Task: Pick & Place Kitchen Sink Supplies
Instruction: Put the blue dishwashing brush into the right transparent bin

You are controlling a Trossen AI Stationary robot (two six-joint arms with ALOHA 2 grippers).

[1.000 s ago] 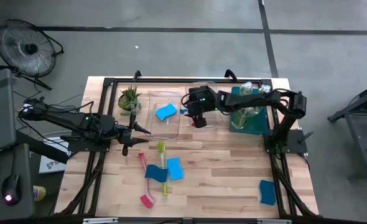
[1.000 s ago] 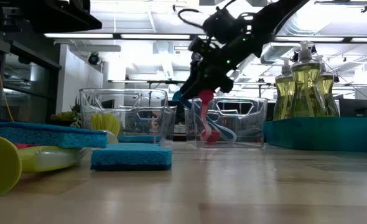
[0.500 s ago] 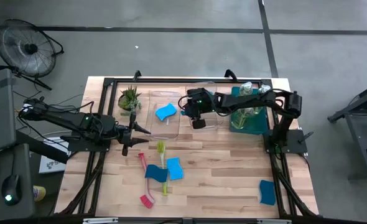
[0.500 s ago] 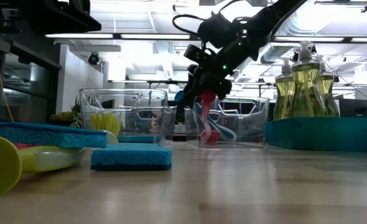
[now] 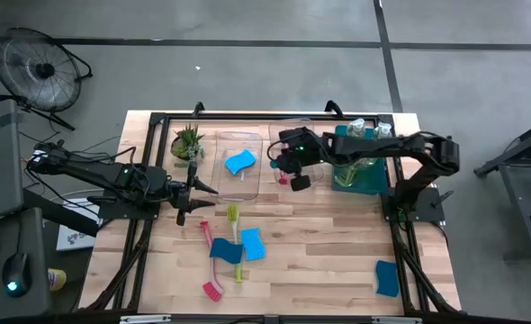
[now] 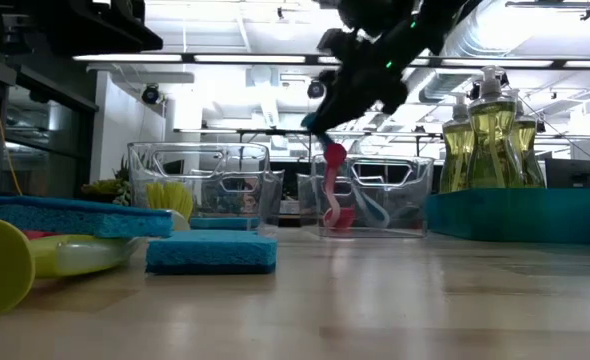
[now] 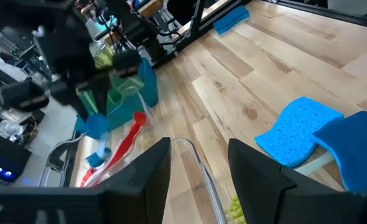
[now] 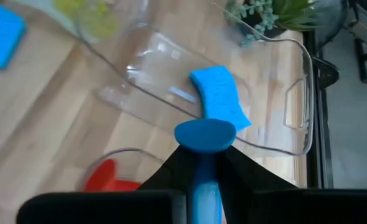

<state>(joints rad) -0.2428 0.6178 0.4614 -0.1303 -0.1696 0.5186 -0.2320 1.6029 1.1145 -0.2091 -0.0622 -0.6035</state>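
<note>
While the right gripper (image 8: 202,163) hangs over the clear bin (image 5: 294,176) near the desk's far edge, its fingers are pinched on a blue brush handle (image 8: 204,138), with a red brush (image 6: 332,190) standing in that bin. Judged step: dropping the brush in; next it needs to release. Left gripper (image 5: 192,190) waits part open and empty near the left edge. Sponges (image 5: 252,243) lie mid-desk.

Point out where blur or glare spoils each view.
Left wrist view: the right arm over the teal bin is smeared by motion. Right wrist view: the near bin edge and yellow blob are out of focus; the blue sponge is sharp. Low view: bright ceiling lights silhouette the right pincer. High view: even, no glare.
</note>
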